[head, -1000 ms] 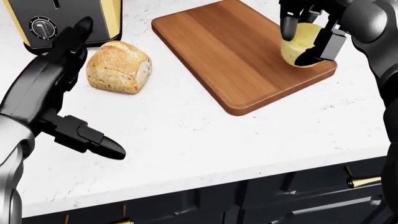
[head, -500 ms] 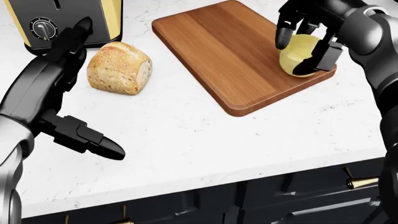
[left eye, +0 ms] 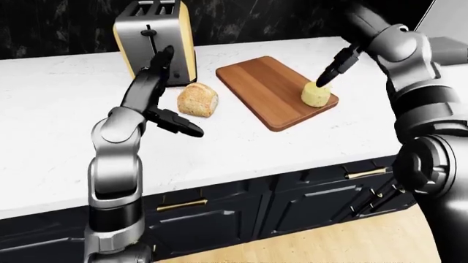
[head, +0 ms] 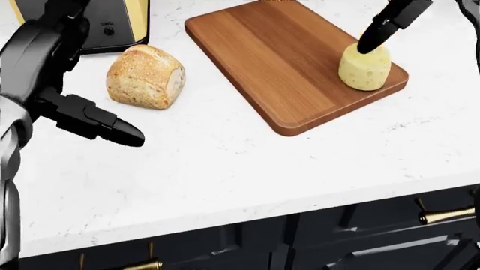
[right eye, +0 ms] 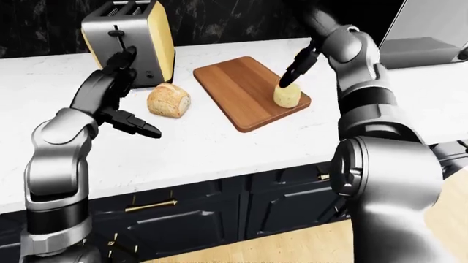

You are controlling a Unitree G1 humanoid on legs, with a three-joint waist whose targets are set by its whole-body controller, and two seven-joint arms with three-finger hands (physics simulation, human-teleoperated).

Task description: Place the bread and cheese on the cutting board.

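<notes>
The wooden cutting board (head: 263, 56) lies on the white counter (head: 225, 169). The pale yellow cheese (head: 365, 67) stands on the board's right corner. My right hand (head: 386, 25) is open just above it, fingertips touching or nearly touching its top. The crusty bread (head: 146, 76) lies on the counter left of the board. My left hand (head: 67, 73) is open left of the bread, thumb (head: 112, 128) pointing right below it, not touching. Both hands also show in the left-eye view: the left (left eye: 164, 90) and the right (left eye: 335, 66).
A silver and yellow toaster (left eye: 155, 41) stands above the bread, close behind my left hand. Dark cabinets with brass handles (left eye: 179, 205) run under the counter edge. A dark backsplash (left eye: 256, 19) rises behind the counter.
My right hand has let go of the cheese and lifted up off it; the cheese now stands free on the board. My left hand has moved up and left. The camera shifted slightly.
</notes>
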